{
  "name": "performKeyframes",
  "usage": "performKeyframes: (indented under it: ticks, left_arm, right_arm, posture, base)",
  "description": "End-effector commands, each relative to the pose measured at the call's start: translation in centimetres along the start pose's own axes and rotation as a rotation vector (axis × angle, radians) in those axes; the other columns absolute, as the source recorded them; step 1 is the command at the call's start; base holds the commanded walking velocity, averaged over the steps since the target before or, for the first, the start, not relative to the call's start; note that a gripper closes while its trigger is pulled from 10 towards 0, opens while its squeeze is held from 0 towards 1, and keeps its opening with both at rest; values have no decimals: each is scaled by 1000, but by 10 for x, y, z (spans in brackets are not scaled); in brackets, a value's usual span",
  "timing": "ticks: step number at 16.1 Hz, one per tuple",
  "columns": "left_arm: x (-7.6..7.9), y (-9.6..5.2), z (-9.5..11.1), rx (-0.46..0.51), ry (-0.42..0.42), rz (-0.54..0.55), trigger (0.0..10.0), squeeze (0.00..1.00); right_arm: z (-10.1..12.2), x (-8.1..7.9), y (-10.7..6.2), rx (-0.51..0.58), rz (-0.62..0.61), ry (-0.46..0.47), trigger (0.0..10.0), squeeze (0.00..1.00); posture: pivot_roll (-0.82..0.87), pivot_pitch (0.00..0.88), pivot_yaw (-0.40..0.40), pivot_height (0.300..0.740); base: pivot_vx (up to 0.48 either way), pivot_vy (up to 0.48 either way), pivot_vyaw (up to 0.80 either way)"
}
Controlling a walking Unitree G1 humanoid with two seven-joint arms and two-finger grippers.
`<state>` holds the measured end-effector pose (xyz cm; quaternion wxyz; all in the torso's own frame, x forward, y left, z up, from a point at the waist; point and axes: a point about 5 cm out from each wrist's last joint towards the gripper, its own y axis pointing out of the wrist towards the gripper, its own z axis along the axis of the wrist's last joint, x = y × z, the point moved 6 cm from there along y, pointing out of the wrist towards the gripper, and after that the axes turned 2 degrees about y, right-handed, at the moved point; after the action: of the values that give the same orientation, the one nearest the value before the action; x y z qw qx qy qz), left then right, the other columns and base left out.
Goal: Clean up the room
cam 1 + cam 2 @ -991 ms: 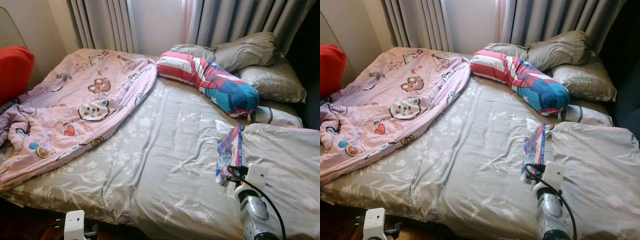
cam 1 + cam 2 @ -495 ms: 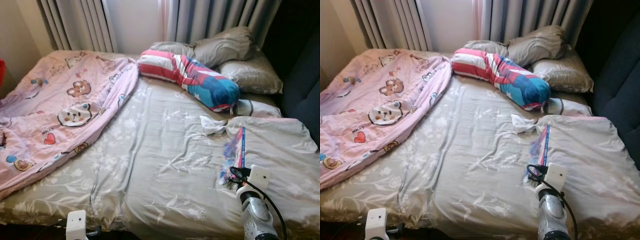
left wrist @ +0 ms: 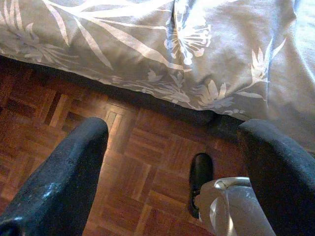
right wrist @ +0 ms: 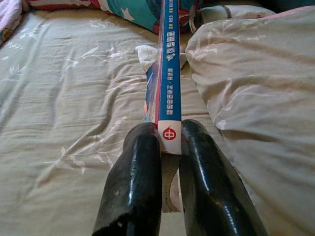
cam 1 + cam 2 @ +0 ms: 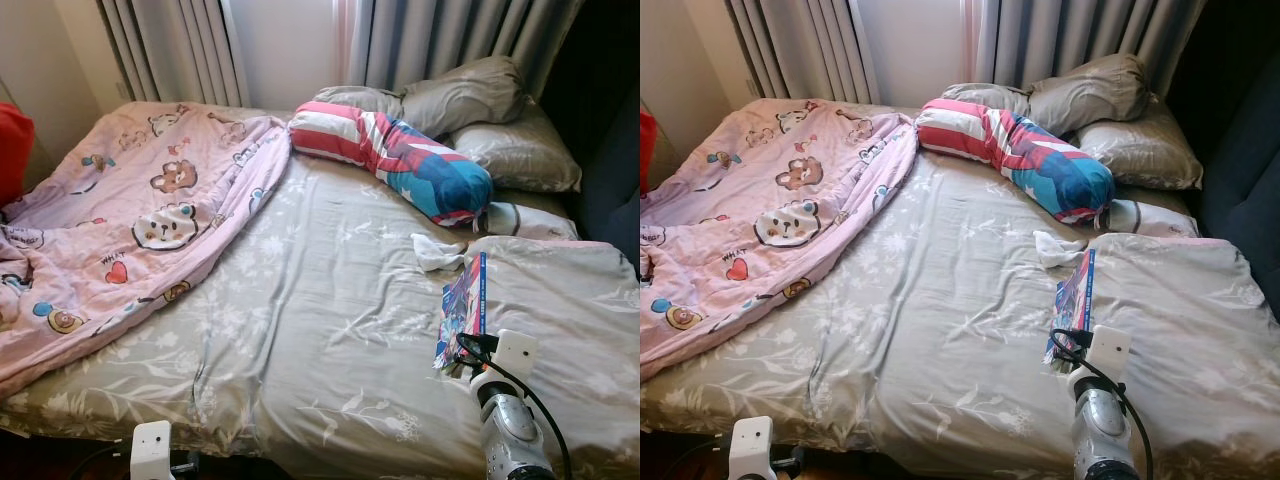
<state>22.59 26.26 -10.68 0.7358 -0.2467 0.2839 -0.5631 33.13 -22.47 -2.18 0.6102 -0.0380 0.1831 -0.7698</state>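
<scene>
Book (image 4: 167,73) standing on edge above the grey bedsheet (image 5: 320,300), pinched by its spine in the right gripper (image 4: 170,147), fingers clamping tight, beside a white cloth (image 5: 436,252). Hanging low over the wooden floor (image 3: 123,177), left gripper (image 3: 172,147) gaping wide, gripping nothing.

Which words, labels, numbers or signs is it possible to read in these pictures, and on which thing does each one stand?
Book held in the right gripper: white characters run along the blue spine, too blurred to read.
Same spine, bottom: a red round logo, its sign unclear.
Pink blanket: a small dark word printed above the red heart, too small to read.
Nothing else carries text.
</scene>
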Motion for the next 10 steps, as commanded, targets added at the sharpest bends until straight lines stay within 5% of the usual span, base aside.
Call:
performKeyframes:
  ticks: [1,10]
  left_arm:
    - [-3,-1,-4,-8,-1,2,10000,0]
    - [-2,-1,-3,-2,-7,5,10000,0]
  right_arm:
    - [17,-2,4,60,1,9,10000,0]
    - [19,-1,5,67,-3,15,10000,0]
  posture:
    - [152,54,-44,740]
    - [148,59,-46,740]
  base:
    - [289,0,0]
    - [287,0,-158]
